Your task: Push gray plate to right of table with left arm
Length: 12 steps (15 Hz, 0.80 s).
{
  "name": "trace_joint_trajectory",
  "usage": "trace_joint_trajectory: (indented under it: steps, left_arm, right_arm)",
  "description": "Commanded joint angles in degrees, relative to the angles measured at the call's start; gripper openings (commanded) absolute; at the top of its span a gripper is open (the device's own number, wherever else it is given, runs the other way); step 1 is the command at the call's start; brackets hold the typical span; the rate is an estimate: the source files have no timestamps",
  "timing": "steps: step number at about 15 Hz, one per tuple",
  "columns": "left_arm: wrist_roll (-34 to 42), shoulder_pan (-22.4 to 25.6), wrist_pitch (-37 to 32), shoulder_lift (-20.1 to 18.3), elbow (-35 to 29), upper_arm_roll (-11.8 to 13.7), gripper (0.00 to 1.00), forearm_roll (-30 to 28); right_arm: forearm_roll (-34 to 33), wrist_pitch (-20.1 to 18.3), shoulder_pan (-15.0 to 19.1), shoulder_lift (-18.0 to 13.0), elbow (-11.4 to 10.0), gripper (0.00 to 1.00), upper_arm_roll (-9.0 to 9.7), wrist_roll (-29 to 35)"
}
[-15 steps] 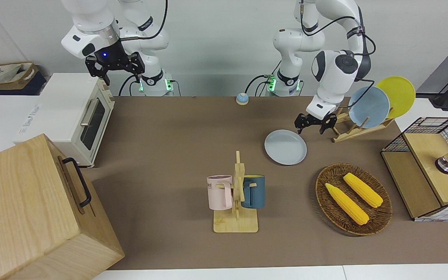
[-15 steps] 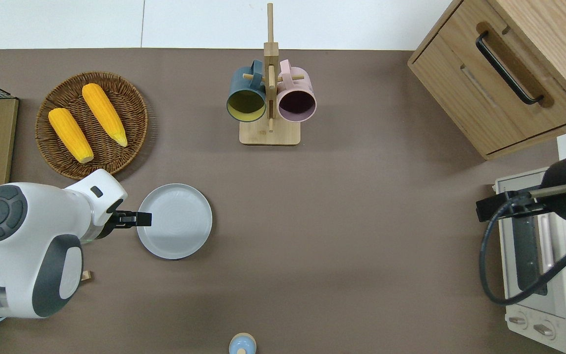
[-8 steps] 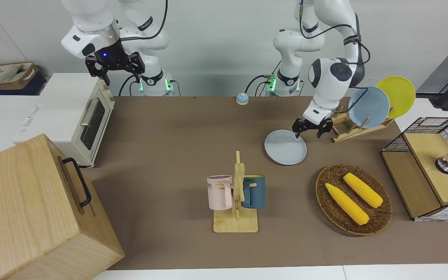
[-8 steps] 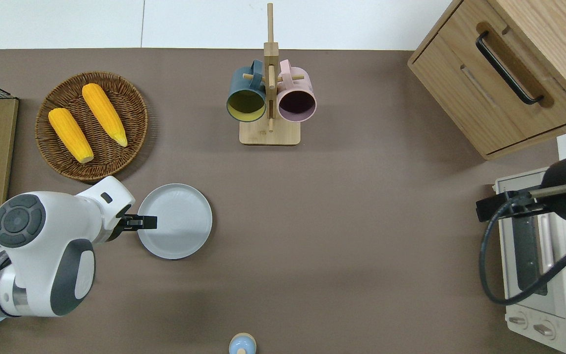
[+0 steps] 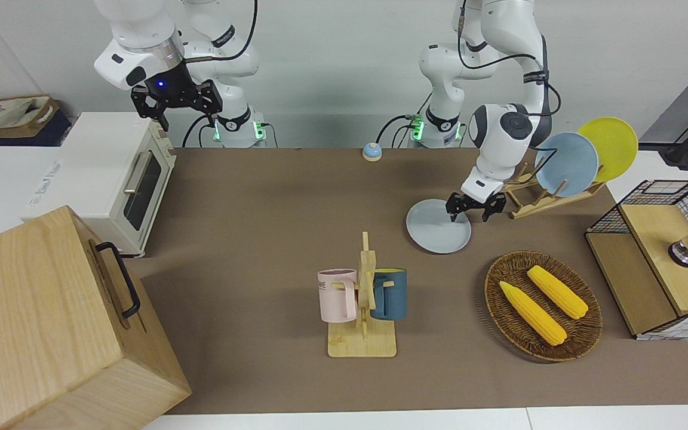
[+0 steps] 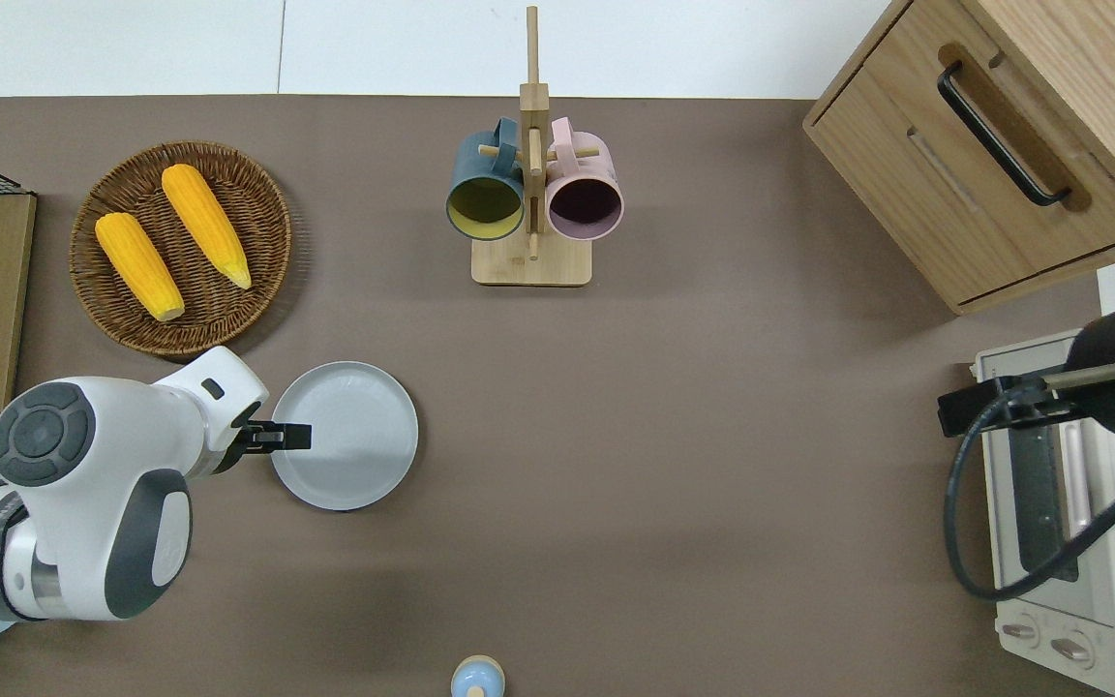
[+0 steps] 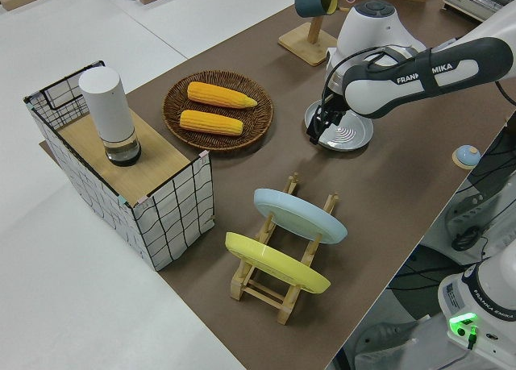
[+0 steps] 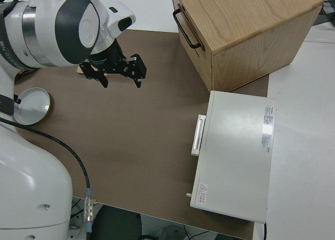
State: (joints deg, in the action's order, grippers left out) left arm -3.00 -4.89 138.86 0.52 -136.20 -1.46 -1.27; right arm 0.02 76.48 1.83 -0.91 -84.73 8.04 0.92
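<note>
Overhead view, going across from the left arm's end: the wicker basket (image 6: 257, 252) is a round, dark brown woven tray holding two ridged yellow corn cobs (image 6: 204, 225); nearer to the robots than the basket, and just beside it, lies the gray plate (image 6: 354, 436), round and shallow, pale gray-blue with a smooth matte face, faint concentric rings and a low raised rim; it sits flat on the table (image 6: 693, 465), whose top is a matte brown sheet; the left gripper (image 6: 291, 438), small and black on the left arm (image 6: 93, 503) of white rounded links, hangs over the plate's rim on the side toward the basket's end of the table; its fingers stand spread apart, clasping nothing, one fingertip over the plate's edge and the other outside it, as the front view shows; whether a fingertip touches the plate cannot be told; farther along the table from the basket stands a pale wooden mug rack (image 6: 530, 261) with a dark blue mug (image 6: 485, 189) and a pink mug (image 6: 585, 192) hung on its pegs; the right gripper (image 5: 177, 103) is parked with its fingers spread.
</note>
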Motion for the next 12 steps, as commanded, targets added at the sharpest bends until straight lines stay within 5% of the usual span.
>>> trace_joint_trajectory:
  steps: [1,9,12]
  left_arm:
    - [-0.25,-0.38,2.82,0.10,-2.05,0.32,1.00,-0.49]
    - [-0.60,-0.29,5.01,2.38,-2.67,0.32,0.98,-0.49]
    - [-0.96,-0.47,5.28,2.47,-2.75,0.32,0.82,-0.49]
  right_arm:
    - [0.25,-0.89,1.15,-0.14,0.53,0.983,0.92,0.66]
    - [0.25,-0.89,1.07,-0.14,0.53,0.983,0.92,0.75]
    - [0.25,-0.89,1.07,-0.14,0.53,0.983,0.92,0.75]
